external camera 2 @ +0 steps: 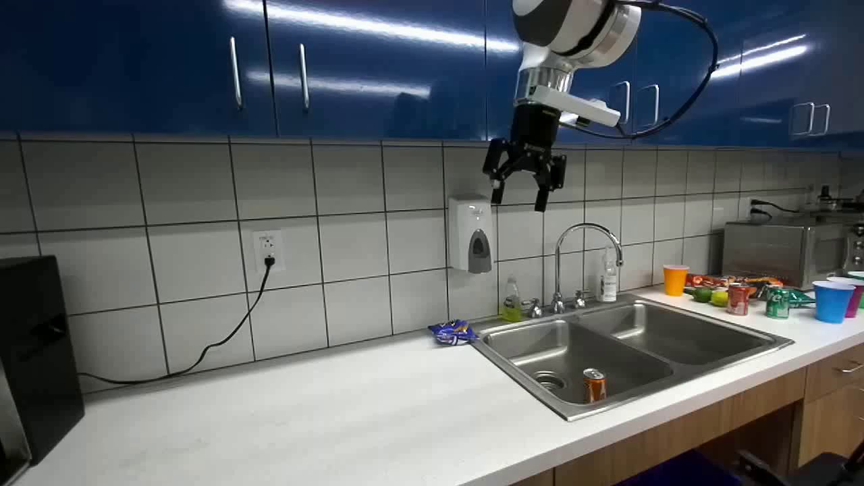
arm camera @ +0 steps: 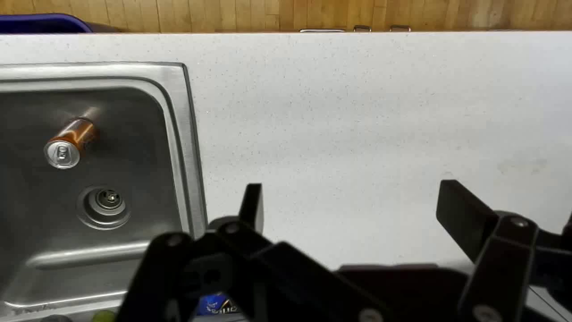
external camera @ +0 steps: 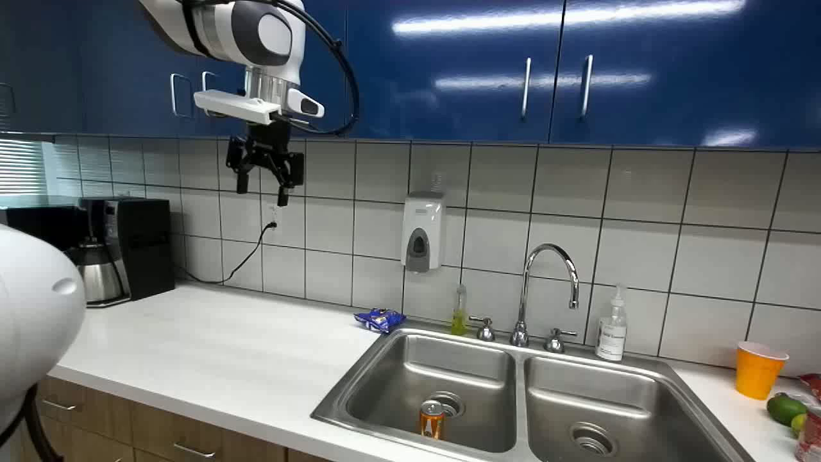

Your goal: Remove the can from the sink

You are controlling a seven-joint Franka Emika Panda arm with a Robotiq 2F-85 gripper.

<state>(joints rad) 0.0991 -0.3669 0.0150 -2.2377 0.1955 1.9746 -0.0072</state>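
The can (external camera: 431,420) stands upright in the sink (arm camera: 187,156), in the basin (external camera: 423,372) nearer the snack bag (external camera: 380,319), just beside the drain (arm camera: 103,208) on the side toward the front edge of the counter (external camera: 224,346). Standing so, it should suit a grip from above, but it is near the basin's front wall, and whether it touches I cannot tell; a jaw might catch there.

The claw (external camera 2: 520,200) is spread wide and holds nothing. It hangs high over the counter, well apart from the can, and in the wrist view the can lies outside the space between its jaws. That height presumably keeps it safe from the sink's rim and the faucet (external camera: 524,282); the wide spread looks meant for straddling the can. The next move calls for a shift sideways over the basin, then a drop.

Along the counter's back edge stand the faucet, the soap bottle (external camera: 459,314) and the pump bottle (external camera: 611,333), probably kept there to be handy for washing yet out of the way. The snack bag lies by that edge too, for no reason I can see.
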